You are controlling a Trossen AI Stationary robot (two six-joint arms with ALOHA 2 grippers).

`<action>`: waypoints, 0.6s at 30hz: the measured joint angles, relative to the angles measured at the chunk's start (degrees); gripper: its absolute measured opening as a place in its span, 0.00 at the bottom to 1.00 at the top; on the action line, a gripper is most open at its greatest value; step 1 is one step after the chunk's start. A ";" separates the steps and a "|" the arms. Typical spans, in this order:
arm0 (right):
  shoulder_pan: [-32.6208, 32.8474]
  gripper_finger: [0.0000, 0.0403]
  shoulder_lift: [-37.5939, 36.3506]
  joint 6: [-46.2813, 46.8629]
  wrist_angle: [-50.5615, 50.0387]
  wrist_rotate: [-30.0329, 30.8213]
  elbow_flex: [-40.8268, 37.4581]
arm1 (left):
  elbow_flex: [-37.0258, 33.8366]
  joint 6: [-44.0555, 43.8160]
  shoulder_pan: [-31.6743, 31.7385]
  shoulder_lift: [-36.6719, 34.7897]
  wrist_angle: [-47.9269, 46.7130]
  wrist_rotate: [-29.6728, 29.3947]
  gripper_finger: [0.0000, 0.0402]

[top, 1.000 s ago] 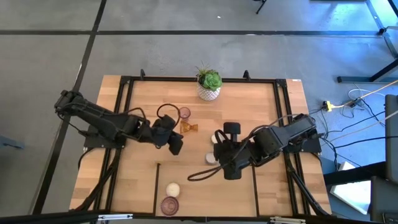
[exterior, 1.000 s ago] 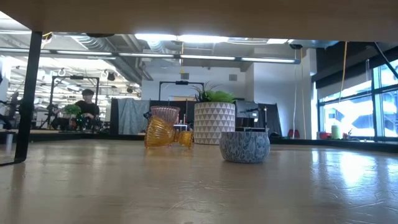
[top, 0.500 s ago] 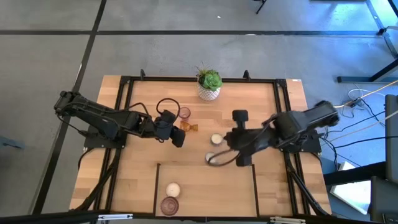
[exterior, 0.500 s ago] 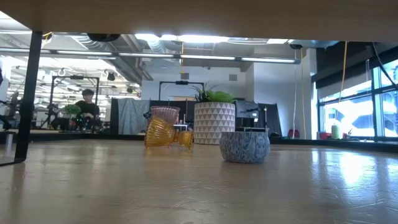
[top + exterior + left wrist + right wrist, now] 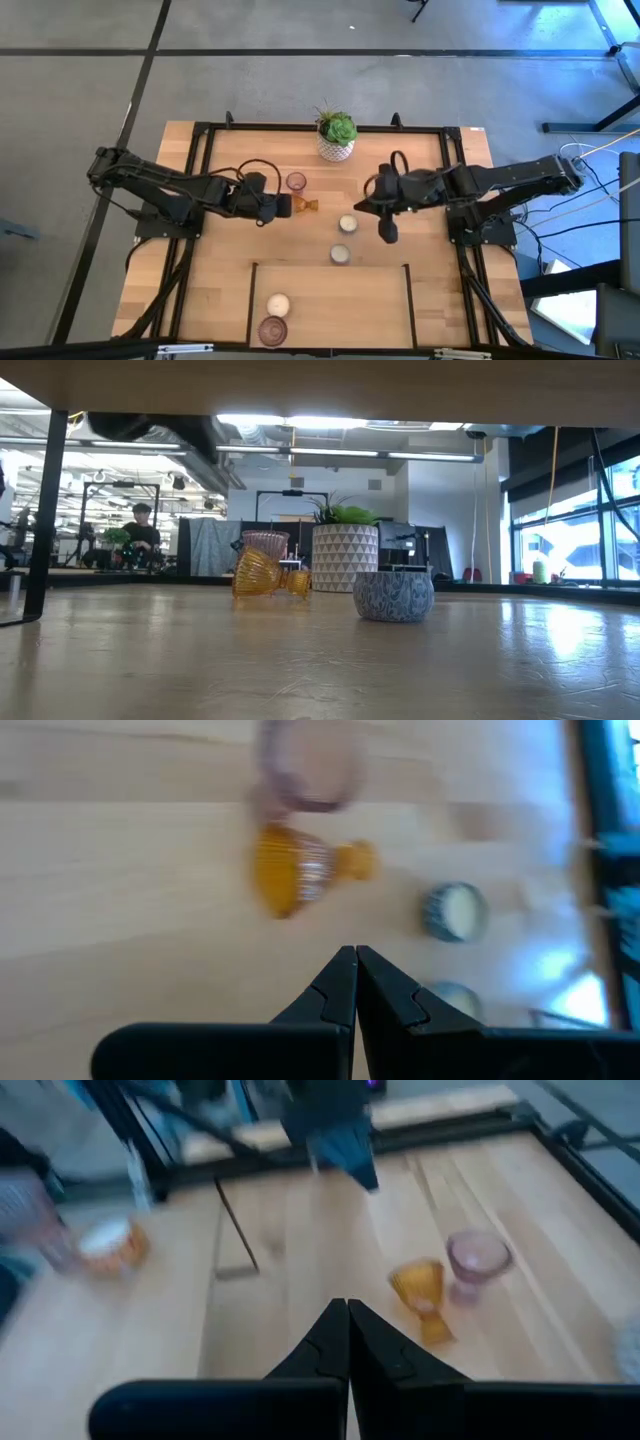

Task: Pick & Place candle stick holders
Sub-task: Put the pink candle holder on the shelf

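The light wooden table [image 5: 230,285] stands on a grey floor [image 5: 300,85]; the low view looks across it into a lit workshop where a person [image 5: 141,525] sits far back. A green plant in a white patterned pot [image 5: 337,137] stands at the middle of the far edge. Near it stand a pink glass holder [image 5: 296,182] and, tipped on its side just beside, the amber holder [image 5: 304,205]. Two cream holders [image 5: 347,224] [image 5: 340,254] sit near the table's centre, a third cream one [image 5: 277,304] and a second pink one [image 5: 272,329] at the near edge. The left gripper [image 5: 282,206], fingers together and empty, hangs just beside the amber holder. The right gripper [image 5: 387,230], likewise closed and empty, hangs near the central cream holders
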 joint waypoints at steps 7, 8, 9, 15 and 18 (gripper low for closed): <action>-2.94 0.00 -0.72 0.57 2.45 -4.05 -2.19 | 0.00 3.84 4.56 -0.02 -4.60 -0.15 0.00; -3.02 0.00 -0.74 0.41 2.45 -4.07 -2.19 | 0.00 4.83 5.38 0.00 -4.36 -0.05 0.00; -3.15 0.00 -0.74 0.39 2.39 -4.08 -2.19 | 0.00 5.68 6.26 0.00 -4.07 -0.05 0.00; -4.68 0.00 -0.72 0.59 3.59 -7.30 -3.56 | -3.09 1.92 10.42 0.09 -1.49 2.44 0.00; -5.38 0.00 -1.09 2.26 5.43 -10.14 -5.43 | -7.06 0.84 10.60 0.09 5.15 4.79 0.00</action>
